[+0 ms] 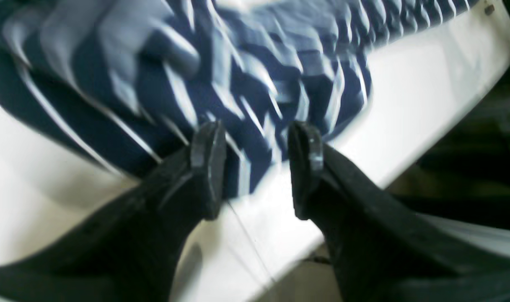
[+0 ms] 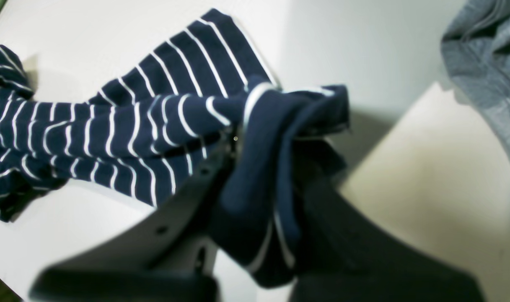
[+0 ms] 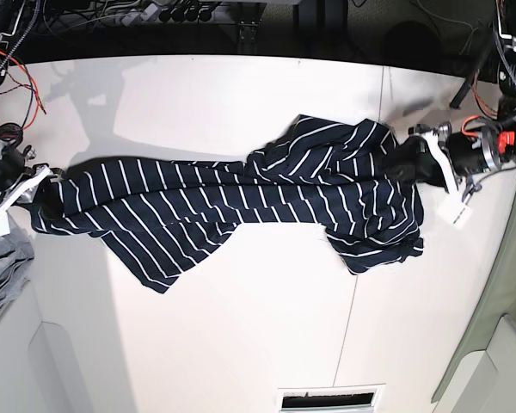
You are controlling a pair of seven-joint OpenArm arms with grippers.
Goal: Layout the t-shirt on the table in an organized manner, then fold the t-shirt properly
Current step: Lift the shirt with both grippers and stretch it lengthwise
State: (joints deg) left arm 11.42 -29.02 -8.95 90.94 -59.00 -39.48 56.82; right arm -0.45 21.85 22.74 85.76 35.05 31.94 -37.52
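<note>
T-shirt: the navy striped t-shirt [image 3: 241,202] lies stretched across the white table [image 3: 241,327], one end at each arm — rumpled and bunched toward the left arm's side.
Left pincer: the left pincer [image 1: 257,167] stands with jaws apart, striped cloth just beyond the tips, nothing clamped between them.
Right pincer: the right pincer [image 2: 259,176] is closed on a dark fold of the t-shirt's end.
Beside: a grey cloth [image 2: 485,67] lies near the right arm — off the table's edge.
</note>
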